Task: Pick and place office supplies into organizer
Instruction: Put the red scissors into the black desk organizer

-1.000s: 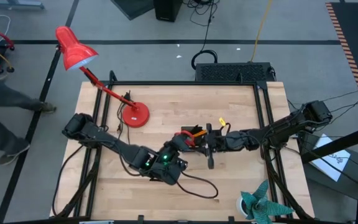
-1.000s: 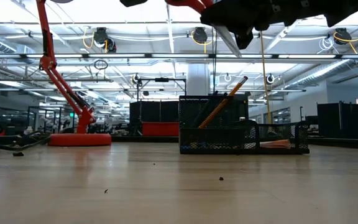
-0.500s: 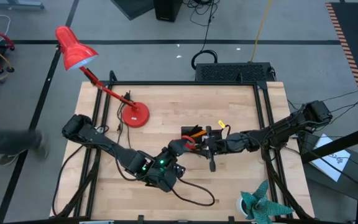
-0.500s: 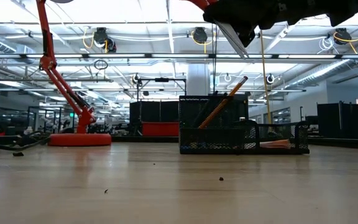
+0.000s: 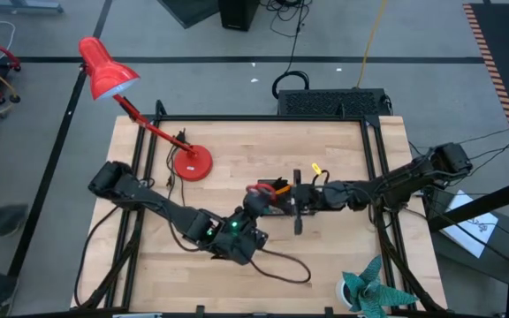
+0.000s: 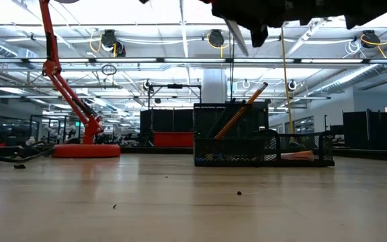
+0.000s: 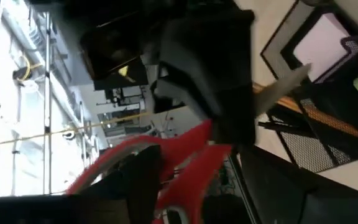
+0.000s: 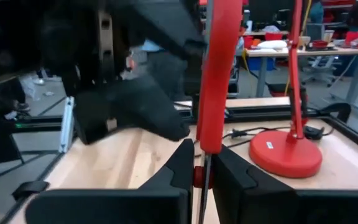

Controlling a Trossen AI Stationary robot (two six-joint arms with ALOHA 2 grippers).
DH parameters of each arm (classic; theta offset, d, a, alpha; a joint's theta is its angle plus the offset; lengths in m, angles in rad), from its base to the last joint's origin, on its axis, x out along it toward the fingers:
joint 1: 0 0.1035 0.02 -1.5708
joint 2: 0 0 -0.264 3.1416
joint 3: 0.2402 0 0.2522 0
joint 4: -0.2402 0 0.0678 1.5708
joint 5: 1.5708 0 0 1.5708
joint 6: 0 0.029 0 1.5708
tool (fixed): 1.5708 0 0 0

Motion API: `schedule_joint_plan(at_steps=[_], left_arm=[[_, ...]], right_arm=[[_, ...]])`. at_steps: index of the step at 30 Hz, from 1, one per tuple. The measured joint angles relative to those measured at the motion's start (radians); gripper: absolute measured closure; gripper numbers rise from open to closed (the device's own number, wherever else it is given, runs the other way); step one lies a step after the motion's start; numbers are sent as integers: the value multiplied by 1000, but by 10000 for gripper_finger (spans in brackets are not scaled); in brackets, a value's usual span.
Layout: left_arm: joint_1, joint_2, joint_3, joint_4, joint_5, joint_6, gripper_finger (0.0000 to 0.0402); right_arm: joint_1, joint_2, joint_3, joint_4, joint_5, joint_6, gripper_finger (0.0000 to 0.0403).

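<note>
Two grippers: both meet above the middle of the table, right over the organizer.
Right gripper: fingers pinched tight on the scissors, clamped at the pivot where the red handles join the blades; in the right wrist view one red handle stands straight up between the two dark fingers.
Left gripper: jaws spread wide, set about the red handle end of the scissors; whether the fingers touch the handles cannot be told.
Scissors: held in the air over the near end of the organizer; the low view shows the pale blade pointing down, well above the organizer's top edge.
Organizer: black mesh tray standing on the table between the two arms, with a taller cup part and a lower tray part.
Orange pencils: leaning slantwise in the taller cup, tips sticking out above its rim.
Pink note pad: lying flat in a square compartment of the organizer.
Yellow piece: a tag on the right arm's cable, above the table.
Red desk lamp: base on the table, well apart from the grippers.
</note>
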Motion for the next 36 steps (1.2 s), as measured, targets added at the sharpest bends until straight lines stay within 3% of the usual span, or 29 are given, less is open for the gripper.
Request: schedule_joint_plan(at_steps=[9,16,24,36], left_arm=[[89,-1,0,4,16,17,191],[108,-2,0,-7,53,20,122],[130,-2,0,-14,-10,-9,32],[91,-2,0,-27,-30,48,16]], right_arm=[[-49,1,-2,-11,-25,18,379],[-72,1,-2,-24,-49,21,379],[-95,1,-2,-27,-58,46,379],[-96,1,-2,-18,-73,47,379]])
